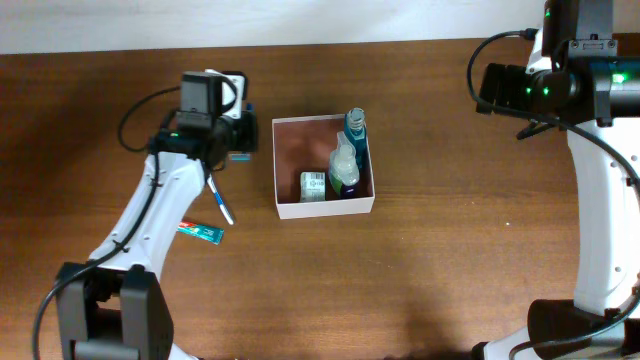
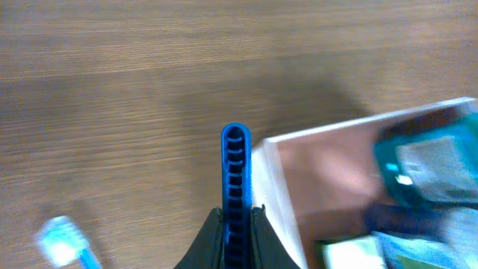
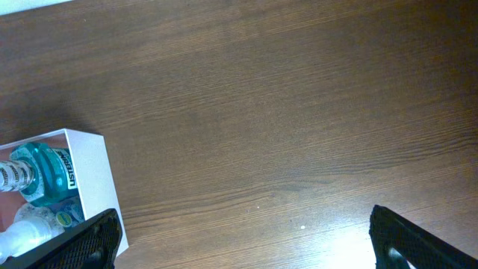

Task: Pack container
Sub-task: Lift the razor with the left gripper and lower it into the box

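The container point(image 1: 325, 208), a small square box with white walls and a reddish-brown inside, sat open-topped near the middle of the desk point(image 1: 450, 270), between the two arms. Three things lay in it. A teal mouthwash bottle point(image 1: 354, 128) rested along the right-hand wall with its cap toward the far edge. A pale, clear bottle point(image 1: 344, 165) lay just beside it, overlapping it. A small white-and-green packet point(image 1: 313, 186) sat on the floor of the box toward the near wall. The rest of the floor, on the left side, was bare.

The left gripper point(image 2: 236, 213) hung just outside the container's left wall, closed on a narrow blue ridged item point(image 2: 235, 168) that stood up between its fingers. What that item was could not be told from the blurred wrist view. On the desk near that arm lay a blue toothbrush point(image 1: 220, 201) and, a little nearer the arm's base, a small red-and-teal tube point(image 1: 201, 231), both outside the box.

The right gripper point(image 3: 250, 246) was spread wide and held nothing, over bare wood well to the right of the container, whose corner showed at the left edge of the right wrist view.
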Controlling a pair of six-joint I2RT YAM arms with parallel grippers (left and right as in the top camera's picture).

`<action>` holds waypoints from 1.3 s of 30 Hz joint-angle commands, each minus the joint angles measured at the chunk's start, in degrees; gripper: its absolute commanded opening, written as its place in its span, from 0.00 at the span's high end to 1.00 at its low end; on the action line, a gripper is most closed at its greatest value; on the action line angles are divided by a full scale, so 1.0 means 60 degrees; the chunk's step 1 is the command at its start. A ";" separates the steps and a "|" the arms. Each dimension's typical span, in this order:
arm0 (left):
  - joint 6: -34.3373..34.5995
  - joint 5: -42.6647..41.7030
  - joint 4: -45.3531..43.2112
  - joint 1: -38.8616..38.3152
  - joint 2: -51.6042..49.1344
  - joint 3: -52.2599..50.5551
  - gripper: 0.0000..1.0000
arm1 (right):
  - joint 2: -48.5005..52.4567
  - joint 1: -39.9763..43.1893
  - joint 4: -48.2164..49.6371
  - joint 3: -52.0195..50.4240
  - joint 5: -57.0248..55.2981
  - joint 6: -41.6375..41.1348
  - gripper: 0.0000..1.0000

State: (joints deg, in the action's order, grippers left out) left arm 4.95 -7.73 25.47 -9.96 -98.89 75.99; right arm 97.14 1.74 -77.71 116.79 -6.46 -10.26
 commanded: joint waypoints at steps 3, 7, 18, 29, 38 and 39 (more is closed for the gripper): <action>0.0503 -0.0430 0.0117 -0.0630 0.0095 0.0051 0.99 | 0.0015 0.0036 0.0022 0.0018 -0.0117 0.0051 0.01; 0.0871 -0.0433 0.0127 -0.1031 0.0095 0.0051 0.99 | 0.0015 0.0036 0.0022 0.0018 -0.0117 0.0051 0.01; 0.2262 -0.0426 0.0273 -0.1749 0.0091 0.0029 0.99 | 0.0015 0.0036 0.0022 0.0018 -0.0117 0.0051 0.01; 0.3009 0.0729 0.0594 -0.2346 0.0055 0.0007 0.99 | 0.0015 0.0036 0.0022 0.0018 -0.0117 0.0055 0.01; 0.3818 0.1013 0.0688 -0.2346 -0.0007 -0.0015 0.99 | 0.0015 0.0036 0.0022 0.0018 -0.0117 0.0051 0.01; 0.3818 0.1013 0.0688 -0.2346 -0.0036 -0.0015 0.99 | 0.0015 0.0036 0.0022 0.0018 -0.0113 0.0051 0.01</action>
State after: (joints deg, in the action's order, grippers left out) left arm 26.09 -2.87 29.61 -24.03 -98.89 75.96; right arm 97.14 1.74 -77.71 116.79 -6.44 -10.24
